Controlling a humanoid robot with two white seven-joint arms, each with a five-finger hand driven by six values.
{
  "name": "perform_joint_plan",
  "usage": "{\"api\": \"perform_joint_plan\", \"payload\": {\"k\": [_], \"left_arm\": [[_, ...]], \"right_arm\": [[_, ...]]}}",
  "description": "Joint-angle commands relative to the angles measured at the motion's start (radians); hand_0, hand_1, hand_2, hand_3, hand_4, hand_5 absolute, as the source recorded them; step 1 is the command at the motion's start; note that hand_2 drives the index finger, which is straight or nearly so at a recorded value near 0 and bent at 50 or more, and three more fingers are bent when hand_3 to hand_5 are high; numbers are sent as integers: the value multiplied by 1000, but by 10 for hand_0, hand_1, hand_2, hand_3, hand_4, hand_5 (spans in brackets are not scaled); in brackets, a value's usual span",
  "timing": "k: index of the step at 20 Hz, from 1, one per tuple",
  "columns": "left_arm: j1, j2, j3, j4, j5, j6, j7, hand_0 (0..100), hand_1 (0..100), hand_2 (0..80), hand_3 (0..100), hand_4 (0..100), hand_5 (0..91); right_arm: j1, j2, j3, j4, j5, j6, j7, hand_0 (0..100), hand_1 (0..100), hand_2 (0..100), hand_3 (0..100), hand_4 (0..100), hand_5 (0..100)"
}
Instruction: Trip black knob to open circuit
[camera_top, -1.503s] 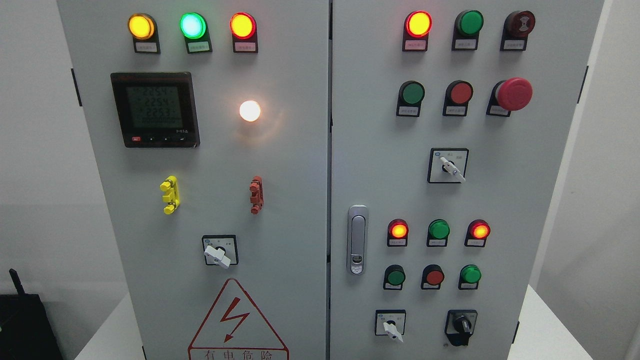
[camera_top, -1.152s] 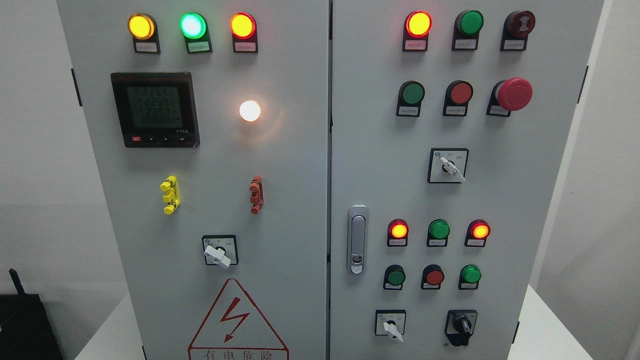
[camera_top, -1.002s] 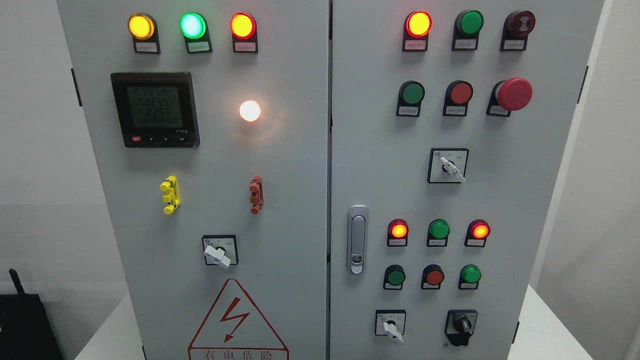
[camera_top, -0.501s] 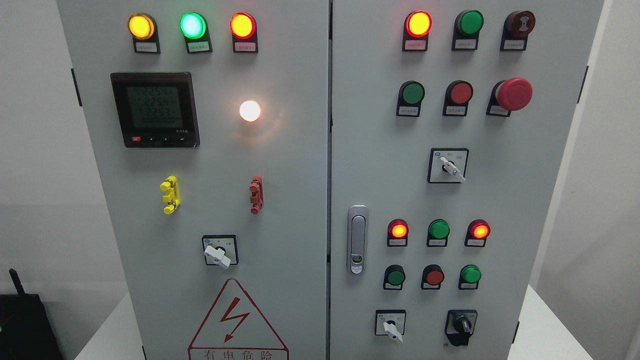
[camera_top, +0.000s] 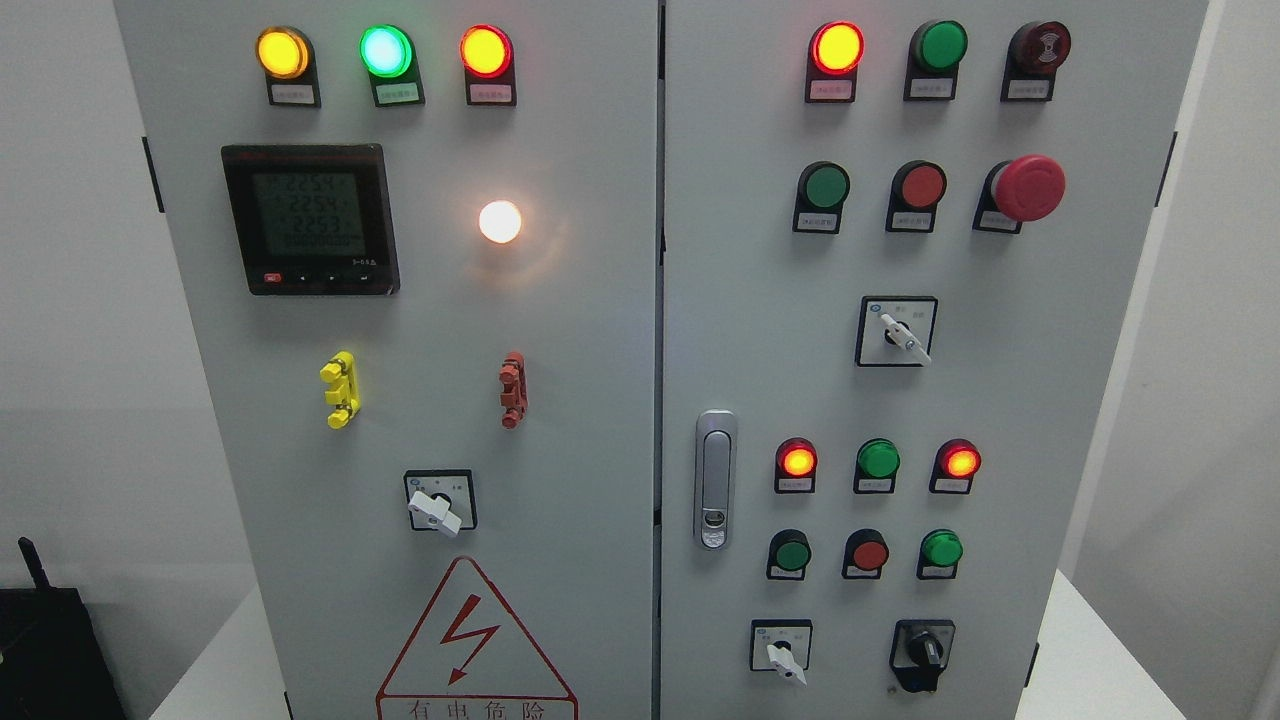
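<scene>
At lower right, your black knob (camera_top: 922, 652) stands untouched; neither hand shows, grip unknown. Next, reach in and turn it.

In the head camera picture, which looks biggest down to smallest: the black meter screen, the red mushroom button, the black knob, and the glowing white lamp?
1. Black meter screen, clearly largest.
2. Red mushroom button.
3. Black knob, only slightly smaller than the button, so that order is unsure.
4. White lamp, smallest, though its glow blurs the edge.

I see a digital meter (camera_top: 310, 218) on the left door, a lit white lamp (camera_top: 500, 222) beside it, a red mushroom button (camera_top: 1027, 187) upper right, a silver door handle (camera_top: 715, 478), and a warning triangle (camera_top: 476, 640) at bottom.
</scene>
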Motion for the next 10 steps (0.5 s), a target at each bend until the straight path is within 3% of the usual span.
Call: {"api": "perform_joint_plan", "payload": {"k": [1, 7, 10], "left_arm": [[-2, -2, 1, 0, 2, -3, 0, 120, 389, 0, 0, 0, 0], [-2, -2, 1, 0, 2, -3, 0, 120, 389, 0, 0, 0, 0], [-3, -2, 1, 0, 2, -3, 0, 120, 389, 0, 0, 0, 0]], "right_arm": [[6, 4, -12, -20, 2, -40, -4, 0, 167, 0, 0, 0, 0], [6, 4, -94, -97, 39, -76, -5, 0, 168, 0, 0, 0, 0], [6, 4, -104, -109, 53, -151, -13, 0, 169, 0, 0, 0, 0]]}}
